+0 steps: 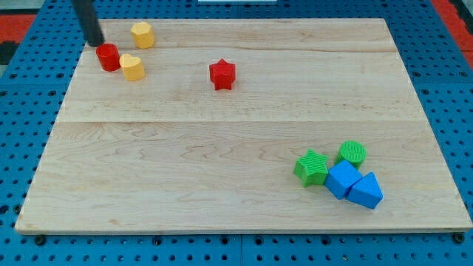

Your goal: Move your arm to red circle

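The red circle block (108, 56) lies near the board's top left corner. My tip (94, 42) stands just above and to the left of it, very close or touching. A yellow heart-like block (132, 66) touches the red circle on its right. A yellow hexagon block (143, 35) lies further up and right of the tip.
A red star block (222, 74) lies at the upper middle. At the lower right sit a green star (311, 167), a green circle (352, 153), a blue cube (342, 179) and a blue triangle (366, 191), close together. The wooden board (222, 207) rests on a blue pegboard.
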Controlling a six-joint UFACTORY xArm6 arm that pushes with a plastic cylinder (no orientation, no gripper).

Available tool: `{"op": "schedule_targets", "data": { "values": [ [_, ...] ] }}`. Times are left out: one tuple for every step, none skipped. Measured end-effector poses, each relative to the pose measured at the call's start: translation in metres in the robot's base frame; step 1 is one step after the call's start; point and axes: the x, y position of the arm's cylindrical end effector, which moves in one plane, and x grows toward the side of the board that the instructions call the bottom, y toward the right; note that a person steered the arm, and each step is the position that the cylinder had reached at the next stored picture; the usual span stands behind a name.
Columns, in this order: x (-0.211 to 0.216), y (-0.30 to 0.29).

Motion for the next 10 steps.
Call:
{"op": "schedule_targets", "data": {
  "values": [
    [0.048, 0.054],
    [0.084, 0.145],
    [0.108, 0.181],
    [0.11, 0.205],
    [0.108, 0.151],
    [0.076, 0.072],
    [0.001, 0.043],
    [-0.053, 0.09],
    [-0.011, 0.119],
    [0.041, 0.179]
  ]
}}
